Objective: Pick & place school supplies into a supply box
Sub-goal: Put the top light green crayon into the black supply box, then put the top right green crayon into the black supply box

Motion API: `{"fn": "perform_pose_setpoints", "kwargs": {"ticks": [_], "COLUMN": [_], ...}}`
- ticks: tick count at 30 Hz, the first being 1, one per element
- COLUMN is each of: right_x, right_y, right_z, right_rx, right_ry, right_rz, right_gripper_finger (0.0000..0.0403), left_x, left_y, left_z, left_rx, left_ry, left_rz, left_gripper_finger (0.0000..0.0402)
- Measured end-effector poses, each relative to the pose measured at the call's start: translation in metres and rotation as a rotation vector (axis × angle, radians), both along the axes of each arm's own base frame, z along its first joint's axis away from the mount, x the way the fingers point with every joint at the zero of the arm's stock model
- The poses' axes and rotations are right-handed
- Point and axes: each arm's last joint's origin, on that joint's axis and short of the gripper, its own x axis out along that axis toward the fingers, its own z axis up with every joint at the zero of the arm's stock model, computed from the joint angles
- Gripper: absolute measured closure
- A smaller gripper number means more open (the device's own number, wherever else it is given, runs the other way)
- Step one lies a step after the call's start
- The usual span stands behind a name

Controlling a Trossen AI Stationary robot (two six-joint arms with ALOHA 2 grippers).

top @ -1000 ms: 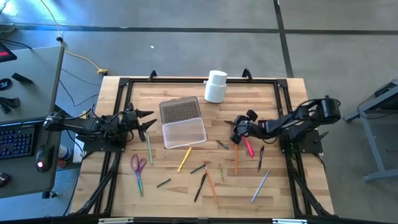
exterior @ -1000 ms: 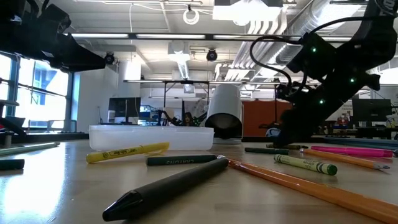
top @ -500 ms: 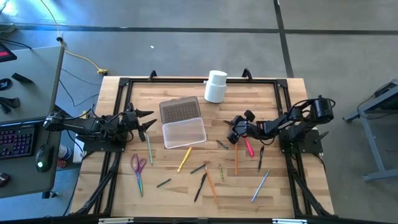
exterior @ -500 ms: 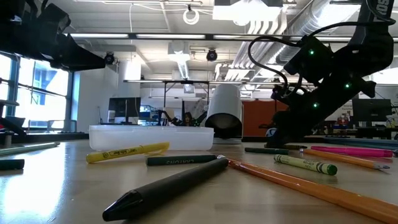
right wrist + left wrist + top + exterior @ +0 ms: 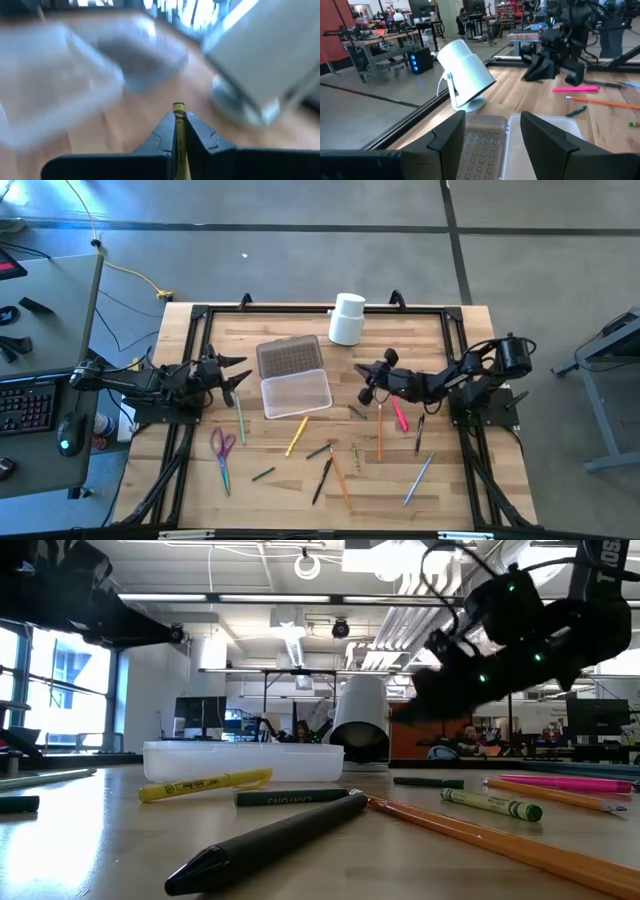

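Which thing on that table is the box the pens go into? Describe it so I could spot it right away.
Look at the middle of the wooden table, just in front of the white cylinder. The supply box is the clear rectangular tray there, with a grey textured lid lying open flat behind it. Most other things nearby are thin and stick-shaped.

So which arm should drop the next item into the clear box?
Right. The right gripper is shut on a yellow crayon beside the supply box; the left gripper waits open, holding nothing.
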Motion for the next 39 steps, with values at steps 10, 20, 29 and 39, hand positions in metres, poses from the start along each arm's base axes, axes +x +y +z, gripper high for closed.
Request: {"fn": "perform_pose_setpoints", "kwargs": {"ticks": [10, 20, 29, 39], "right_x": [0.105, 0.197, 0.218, 0.219], "right_y": [0.001, -0.001, -0.001, -0.001], "right_z": [0.054, 0.028, 0.008, 0.010], "right_rx": [-0.050, -0.018, 0.092, 0.062], "right_ry": [0.144, 0.421, 0.498, 0.512], "right_rz": [0.303, 0.448, 0.444, 0.439], "right_gripper_finger": [0.0397, 0.0378, 0.0386, 0.0335], "left_x": [0.000, 0.000, 0.000, 0.000], "left_y": [0.000, 0.000, 0.000, 0.000], "left_z": [0.000, -0.003, -0.006, -0.006], "left_rx": [0.000, -0.003, 0.002, 0.001], "left_ry": [0.000, 0.025, 0.065, 0.065], "left_rz": [0.000, -0.005, -0.007, -0.007], "left_gripper_finger": [0.0176, 0.0176, 0.0176, 0.0176]}}
